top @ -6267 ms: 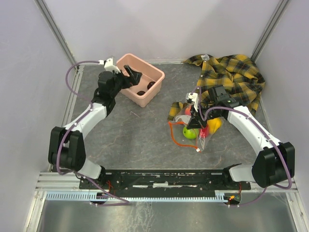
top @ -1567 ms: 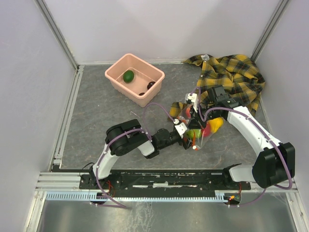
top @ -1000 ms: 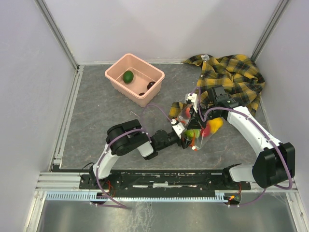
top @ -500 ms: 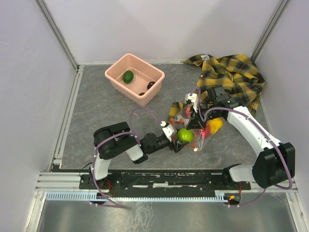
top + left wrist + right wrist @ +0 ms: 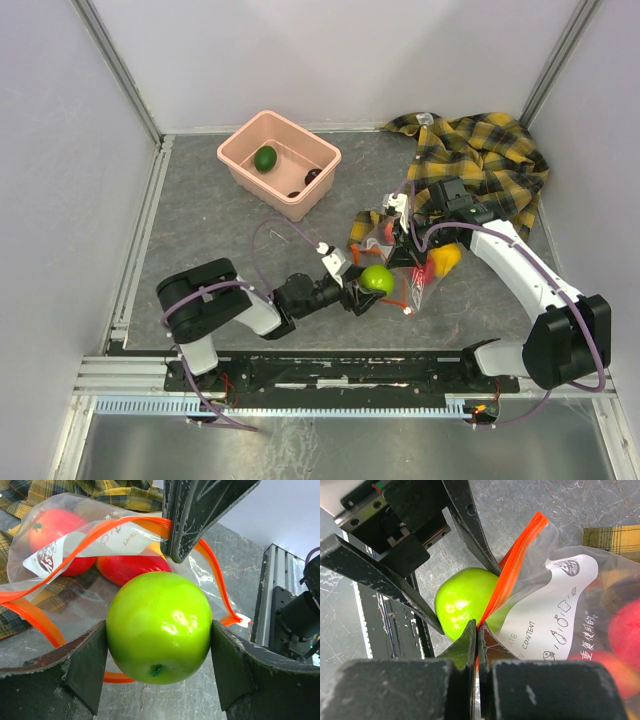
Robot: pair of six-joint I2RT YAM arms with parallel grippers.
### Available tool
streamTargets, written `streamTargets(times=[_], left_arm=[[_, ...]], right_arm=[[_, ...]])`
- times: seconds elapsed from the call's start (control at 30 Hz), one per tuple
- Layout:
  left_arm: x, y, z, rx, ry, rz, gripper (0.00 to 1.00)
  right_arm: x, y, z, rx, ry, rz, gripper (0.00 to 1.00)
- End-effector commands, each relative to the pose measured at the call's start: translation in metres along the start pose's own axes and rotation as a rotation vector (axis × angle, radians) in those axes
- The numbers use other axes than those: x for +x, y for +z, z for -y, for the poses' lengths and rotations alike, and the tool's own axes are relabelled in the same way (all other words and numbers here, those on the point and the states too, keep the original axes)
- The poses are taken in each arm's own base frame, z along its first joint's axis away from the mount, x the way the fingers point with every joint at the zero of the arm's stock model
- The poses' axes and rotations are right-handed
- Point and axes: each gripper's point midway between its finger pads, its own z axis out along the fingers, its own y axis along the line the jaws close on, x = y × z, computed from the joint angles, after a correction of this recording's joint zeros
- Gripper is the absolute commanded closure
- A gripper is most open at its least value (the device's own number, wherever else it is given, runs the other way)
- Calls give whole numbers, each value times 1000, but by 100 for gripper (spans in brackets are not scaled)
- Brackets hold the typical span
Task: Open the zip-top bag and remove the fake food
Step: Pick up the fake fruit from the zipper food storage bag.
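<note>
The clear zip-top bag (image 5: 412, 268) with an orange-red zip strip (image 5: 30, 612) lies at centre right, its mouth open toward the left. My right gripper (image 5: 477, 626) is shut on the zip strip (image 5: 512, 572) and holds the mouth up. My left gripper (image 5: 159, 647) is shut on a light green apple (image 5: 159, 625) just outside the mouth; the apple also shows in the top view (image 5: 377, 279). Red fruits (image 5: 55, 530) and a yellow-orange one (image 5: 445, 257) lie inside the bag. A dark green fruit (image 5: 265, 158) and a brown one (image 5: 312, 176) lie in the pink tub (image 5: 238, 152).
A yellow-and-black plaid shirt (image 5: 480, 160) lies crumpled at the back right, partly under the bag. The pink tub stands at the back left of centre. Grey walls close the table on three sides.
My left arm went from the pink tub to the bag, reached into its mouth, closed on the green apple and has drawn it out to the left. My right gripper has kept its hold.
</note>
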Motion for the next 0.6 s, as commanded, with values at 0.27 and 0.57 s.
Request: streamTargets(times=[0.27,0.57], left_arm=[[-13,-25,-9,-64,-186,-107,72],[-35,-37,-20,-83,-205,-122,72]], right_arm=[[-18,-6,-2,4,-61,37,98],[-17,-6,-1,5,-59,35,98]])
